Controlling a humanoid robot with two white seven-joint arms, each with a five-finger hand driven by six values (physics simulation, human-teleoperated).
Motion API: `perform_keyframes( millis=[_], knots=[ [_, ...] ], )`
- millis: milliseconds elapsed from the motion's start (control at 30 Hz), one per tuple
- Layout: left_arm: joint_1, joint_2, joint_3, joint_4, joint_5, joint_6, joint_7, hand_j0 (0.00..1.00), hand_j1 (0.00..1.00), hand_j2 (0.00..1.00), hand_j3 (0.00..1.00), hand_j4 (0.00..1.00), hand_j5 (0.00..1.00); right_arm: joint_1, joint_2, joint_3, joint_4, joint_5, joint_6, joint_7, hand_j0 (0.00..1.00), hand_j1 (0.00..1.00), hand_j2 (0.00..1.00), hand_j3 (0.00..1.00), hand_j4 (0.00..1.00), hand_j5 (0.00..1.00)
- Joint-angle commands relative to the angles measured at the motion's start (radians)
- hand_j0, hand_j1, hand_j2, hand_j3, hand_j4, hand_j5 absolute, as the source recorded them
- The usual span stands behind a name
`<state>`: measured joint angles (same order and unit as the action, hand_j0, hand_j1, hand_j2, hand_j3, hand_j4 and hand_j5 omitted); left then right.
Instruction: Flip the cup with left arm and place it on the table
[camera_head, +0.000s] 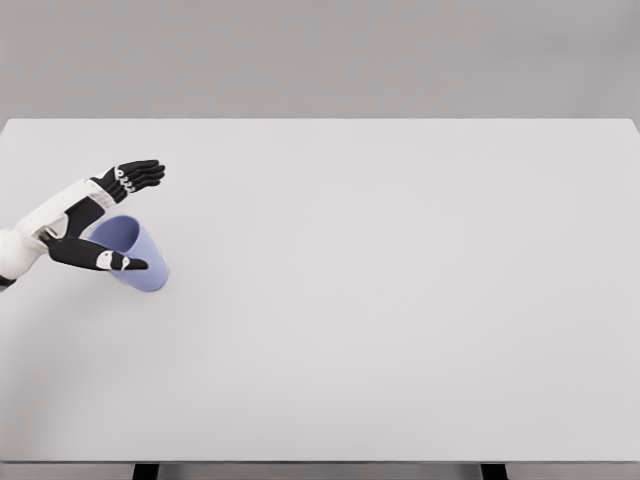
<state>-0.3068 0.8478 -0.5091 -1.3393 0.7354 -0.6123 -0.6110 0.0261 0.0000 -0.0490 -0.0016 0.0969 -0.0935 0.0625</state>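
Observation:
A pale blue cup (137, 254) lies tilted on the white table (380, 300) at the left, its wide mouth facing up and to the left. My left hand (128, 215) comes in from the left edge, white forearm and black fingers. The fingers (138, 175) are stretched out above the cup, apart from it. The thumb (110, 259) reaches across the cup's near rim and seems to touch it. The hand is open around the cup's mouth. The right arm does not show.
The table's far edge runs across the top, and the near edge sits at the bottom with two dark legs (146, 471) below it. A plain grey wall is behind.

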Motion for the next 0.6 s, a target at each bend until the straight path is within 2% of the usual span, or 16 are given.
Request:
perform_keyframes(
  millis=[0, 200, 333, 400, 467, 500, 533, 567],
  knots=[
    [0.000, 0.005, 0.001, -0.018, 0.005, 0.001, 0.000, 1.00, 1.00, 1.00, 1.00, 1.00, 1.00, 0.000, 0.000, 0.000, 0.000, 0.000, 0.000, -0.001, 1.00, 1.00, 1.00, 1.00, 1.00, 1.00],
    [-0.002, 0.013, 0.001, -0.040, 0.005, 0.001, 0.000, 1.00, 1.00, 1.00, 1.00, 1.00, 1.00, 0.000, 0.000, 0.000, 0.000, 0.000, 0.000, 0.000, 1.00, 1.00, 1.00, 1.00, 1.00, 1.00],
    [-0.002, 0.073, 0.006, -0.090, 0.005, 0.001, 0.000, 1.00, 1.00, 1.00, 1.00, 1.00, 1.00, 0.000, 0.000, 0.000, 0.000, 0.000, 0.000, 0.000, 1.00, 1.00, 1.00, 1.00, 1.00, 1.00],
    [-0.009, 0.111, 0.003, -0.087, 0.005, 0.001, 0.000, 1.00, 1.00, 1.00, 1.00, 1.00, 1.00, 0.000, 0.000, 0.000, 0.000, 0.000, 0.000, 0.000, 1.00, 1.00, 1.00, 1.00, 1.00, 1.00],
    [-0.017, 0.140, 0.003, -0.043, 0.001, 0.001, 0.000, 1.00, 1.00, 1.00, 1.00, 1.00, 1.00, 0.000, 0.000, 0.000, -0.001, 0.000, 0.000, 0.000, 1.00, 1.00, 1.00, 1.00, 1.00, 1.00],
    [-0.020, 0.131, 0.003, 0.015, -0.004, 0.001, 0.000, 1.00, 1.00, 1.00, 1.00, 1.00, 1.00, 0.000, 0.000, 0.000, 0.000, 0.000, 0.000, 0.000, 1.00, 1.00, 1.00, 1.00, 1.00, 1.00],
    [-0.037, 0.126, 0.003, 0.051, -0.043, 0.001, 0.000, 1.00, 1.00, 1.00, 1.00, 1.00, 1.00, 0.000, 0.000, 0.000, 0.000, 0.000, 0.000, 0.000, 1.00, 1.00, 1.00, 1.00, 1.00, 1.00],
    [-0.074, 0.117, 0.001, 0.078, -0.143, 0.001, 0.000, 1.00, 1.00, 1.00, 1.00, 1.00, 1.00, 0.000, 0.000, 0.000, 0.000, 0.000, 0.000, 0.000, 1.00, 1.00, 1.00, 1.00, 1.00, 1.00]
  ],
)
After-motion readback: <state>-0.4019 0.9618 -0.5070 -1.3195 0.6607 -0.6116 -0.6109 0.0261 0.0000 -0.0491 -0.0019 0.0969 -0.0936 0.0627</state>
